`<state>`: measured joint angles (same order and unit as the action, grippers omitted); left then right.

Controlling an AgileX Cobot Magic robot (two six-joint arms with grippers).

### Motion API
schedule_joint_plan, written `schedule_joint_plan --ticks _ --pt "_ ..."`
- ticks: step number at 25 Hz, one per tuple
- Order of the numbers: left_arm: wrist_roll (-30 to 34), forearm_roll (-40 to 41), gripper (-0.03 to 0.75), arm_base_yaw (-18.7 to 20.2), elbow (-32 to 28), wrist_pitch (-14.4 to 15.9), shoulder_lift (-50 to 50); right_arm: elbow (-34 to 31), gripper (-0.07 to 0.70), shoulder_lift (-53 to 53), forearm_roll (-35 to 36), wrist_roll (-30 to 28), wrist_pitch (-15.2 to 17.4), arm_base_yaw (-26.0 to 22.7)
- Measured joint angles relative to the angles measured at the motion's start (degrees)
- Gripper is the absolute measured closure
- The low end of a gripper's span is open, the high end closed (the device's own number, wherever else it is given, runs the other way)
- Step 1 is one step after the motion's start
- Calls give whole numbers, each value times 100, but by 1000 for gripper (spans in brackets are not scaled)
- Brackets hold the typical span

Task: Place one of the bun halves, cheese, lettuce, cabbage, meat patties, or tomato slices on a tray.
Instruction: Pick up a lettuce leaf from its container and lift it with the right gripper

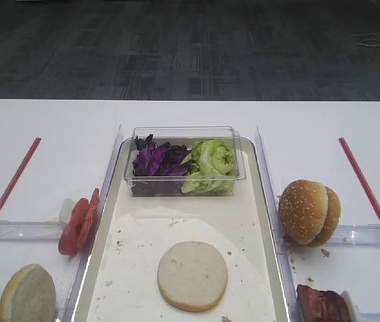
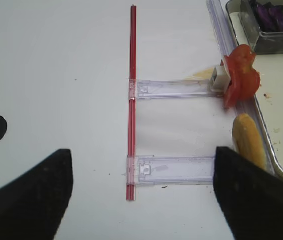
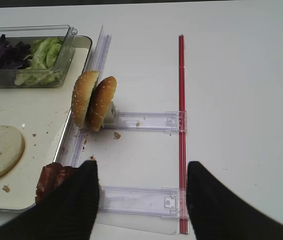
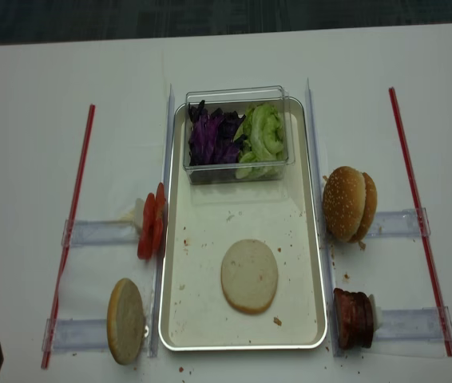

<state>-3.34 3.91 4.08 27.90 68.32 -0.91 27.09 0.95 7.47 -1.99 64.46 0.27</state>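
purple cabbage (image 1: 154, 161), green lettuce (image 1: 210, 165), cream tray (image 1: 244, 215)
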Motion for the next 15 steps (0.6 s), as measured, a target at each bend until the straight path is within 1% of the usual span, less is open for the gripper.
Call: schedule_joint_plan --ticks 6,11,15 --pt "0 0 174 0 0 0 0 0 227 -12 0 4 5 0" --pt "0 0 175 0 0 0 0 0 227 -311 0 26 29 0" --pt "0 0 176 0 0 -9 0 0 227 -365 0 26 -20 0"
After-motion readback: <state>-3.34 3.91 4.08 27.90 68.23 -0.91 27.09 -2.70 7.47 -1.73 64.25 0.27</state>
